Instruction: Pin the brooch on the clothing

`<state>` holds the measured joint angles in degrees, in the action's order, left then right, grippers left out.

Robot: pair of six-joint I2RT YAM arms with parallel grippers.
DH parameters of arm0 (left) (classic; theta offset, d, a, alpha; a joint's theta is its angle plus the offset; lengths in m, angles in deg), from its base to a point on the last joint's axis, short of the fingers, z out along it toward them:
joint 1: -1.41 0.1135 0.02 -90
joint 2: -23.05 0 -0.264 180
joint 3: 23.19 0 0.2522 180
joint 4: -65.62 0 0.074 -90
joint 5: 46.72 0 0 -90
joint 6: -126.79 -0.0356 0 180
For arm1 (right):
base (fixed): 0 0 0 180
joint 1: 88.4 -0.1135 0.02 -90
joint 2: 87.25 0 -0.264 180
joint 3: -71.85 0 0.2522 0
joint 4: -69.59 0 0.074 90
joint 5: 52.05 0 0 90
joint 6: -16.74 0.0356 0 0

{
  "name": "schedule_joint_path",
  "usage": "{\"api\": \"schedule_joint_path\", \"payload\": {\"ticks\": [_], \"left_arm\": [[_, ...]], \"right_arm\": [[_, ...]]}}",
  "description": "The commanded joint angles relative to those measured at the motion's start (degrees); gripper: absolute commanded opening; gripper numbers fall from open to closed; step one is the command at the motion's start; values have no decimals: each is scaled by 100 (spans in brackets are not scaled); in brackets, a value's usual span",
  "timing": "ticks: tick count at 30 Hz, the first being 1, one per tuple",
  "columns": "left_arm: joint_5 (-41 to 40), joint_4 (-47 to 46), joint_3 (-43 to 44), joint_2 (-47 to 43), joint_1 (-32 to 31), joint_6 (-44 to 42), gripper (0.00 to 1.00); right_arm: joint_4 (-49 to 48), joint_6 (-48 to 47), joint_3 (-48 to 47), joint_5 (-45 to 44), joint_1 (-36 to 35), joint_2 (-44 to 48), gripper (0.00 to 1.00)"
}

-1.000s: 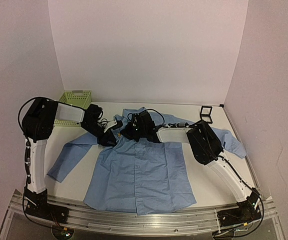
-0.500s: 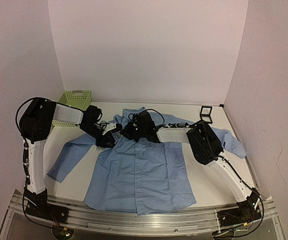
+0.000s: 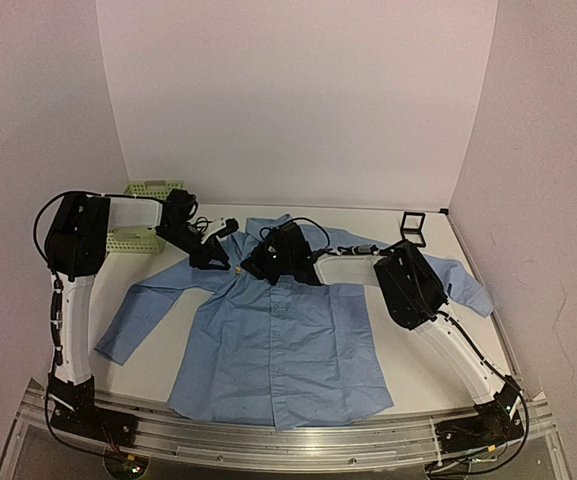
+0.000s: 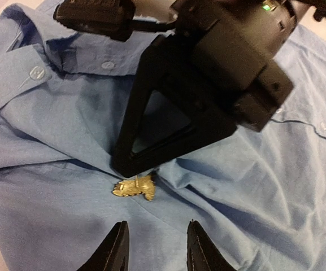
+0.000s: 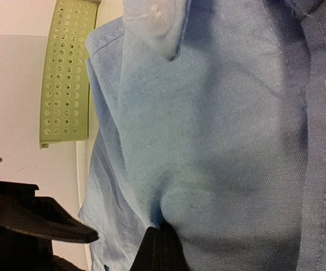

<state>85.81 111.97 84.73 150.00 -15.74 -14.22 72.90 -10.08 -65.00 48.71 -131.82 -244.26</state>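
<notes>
The light blue shirt (image 3: 288, 340) lies flat on the table, collar at the far end. The brooch (image 4: 134, 187), a tiny ornament that looks golden here, lies on the shirt's chest just below the collar. My left gripper (image 4: 157, 227) is open and empty, hovering a little short of the brooch. My right gripper (image 5: 163, 248) is shut, pinching a fold of the shirt (image 5: 219, 141). Its black fingertip (image 4: 126, 164) sits right beside the brooch, and whether they touch I cannot tell. In the top view both grippers, left (image 3: 213, 258) and right (image 3: 258, 268), meet at the collar.
A pale green perforated basket (image 3: 143, 225) stands at the back left behind my left arm and shows in the right wrist view (image 5: 66, 73). A small black square box (image 3: 412, 228) sits at the back right. White walls close the table's far side.
</notes>
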Motion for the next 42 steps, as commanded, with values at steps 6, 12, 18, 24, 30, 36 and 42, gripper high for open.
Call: {"api": "schedule_joint_path", "payload": {"ticks": [6, 12, 18, 24, 30, 36, 42], "left_arm": [[-658, -1271, -31, 428, -138, 204, 40], [-609, -1385, -182, 449, -211, 35, 42], [-518, -1462, -231, 456, -271, -304, 44], [-213, -1371, -230, 507, -303, -717, 46], [-300, -1404, -414, 544, -330, -788, 41], [-438, -1487, -481, 540, -352, -632, 35], [-688, -1499, -601, 516, -350, -440, 34]], "right_arm": [[628, -802, 300, 120, 169, 80, 0], [512, -818, 154, 251, 197, -23, 0], [282, -650, -3, 499, 243, -254, 0], [238, -714, -70, 550, 299, -352, 0], [181, -591, -227, 376, 296, -469, 0], [113, -408, -79, -31, 296, -312, 0], [114, -132, 63, -410, 294, -278, 0]]}}
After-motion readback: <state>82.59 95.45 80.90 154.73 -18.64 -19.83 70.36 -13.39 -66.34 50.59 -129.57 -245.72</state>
